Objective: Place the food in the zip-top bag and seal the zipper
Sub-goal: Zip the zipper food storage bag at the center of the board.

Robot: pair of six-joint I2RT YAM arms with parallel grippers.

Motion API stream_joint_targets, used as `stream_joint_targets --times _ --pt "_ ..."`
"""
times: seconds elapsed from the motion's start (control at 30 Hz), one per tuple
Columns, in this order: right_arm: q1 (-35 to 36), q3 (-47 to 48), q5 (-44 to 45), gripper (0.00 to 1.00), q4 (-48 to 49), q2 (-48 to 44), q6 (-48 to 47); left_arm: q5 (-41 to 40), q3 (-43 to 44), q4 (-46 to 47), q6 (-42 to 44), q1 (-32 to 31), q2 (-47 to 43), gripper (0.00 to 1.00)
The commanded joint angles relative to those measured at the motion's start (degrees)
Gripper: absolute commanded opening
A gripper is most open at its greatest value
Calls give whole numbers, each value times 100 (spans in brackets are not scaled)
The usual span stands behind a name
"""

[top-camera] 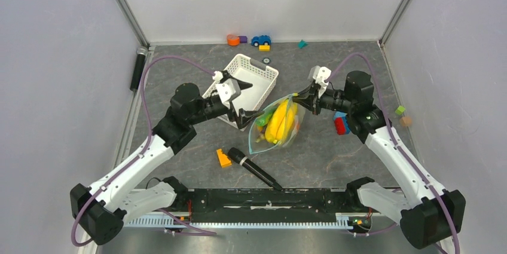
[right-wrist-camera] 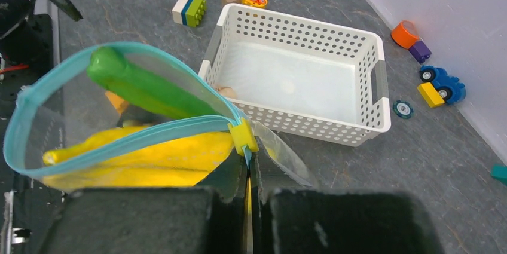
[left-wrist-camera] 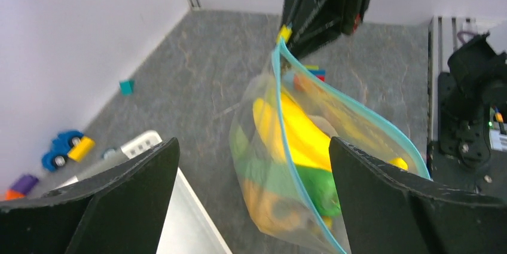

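Note:
The clear zip-top bag (top-camera: 280,124) holds yellow bananas (top-camera: 281,121) and green food. In the right wrist view the teal zipper (right-wrist-camera: 119,136) gapes in a loop over a green cucumber (right-wrist-camera: 143,86) and the bananas (right-wrist-camera: 149,161). My right gripper (top-camera: 297,95) (right-wrist-camera: 248,170) is shut on the zipper's end, just behind the yellow slider (right-wrist-camera: 244,136). My left gripper (top-camera: 256,100) (left-wrist-camera: 254,200) is wide open at the bag's other end. The bag (left-wrist-camera: 281,170) lies between its fingers, and I cannot tell if they touch it.
A white slotted basket (top-camera: 263,72) stands just behind the left gripper. A black microphone (top-camera: 254,169) and an orange block (top-camera: 223,158) lie in front of the bag. Blocks (top-camera: 341,124) sit under the right arm. A toy car (top-camera: 260,40) and small blocks line the back wall.

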Motion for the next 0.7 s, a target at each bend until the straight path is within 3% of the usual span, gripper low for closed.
stream_joint_targets --times 0.0,0.23,0.37,0.53,0.67 --pt "125 490 -25 0 -153 -327 613 325 786 160 222 9 468 100" --pt "1129 738 1952 0 -1034 -316 1083 1406 1665 65 -7 -93 1294 100" --pt "1399 957 3078 0 -1613 -103 1864 1454 1858 -83 28 -367 1572 100" --pt "1442 1131 2460 0 -1926 -208 1949 1436 1819 -332 672 -542 1754 99" --pt "1449 1084 2085 0 -2035 -404 1963 1518 1920 -368 751 -570 1950 93"
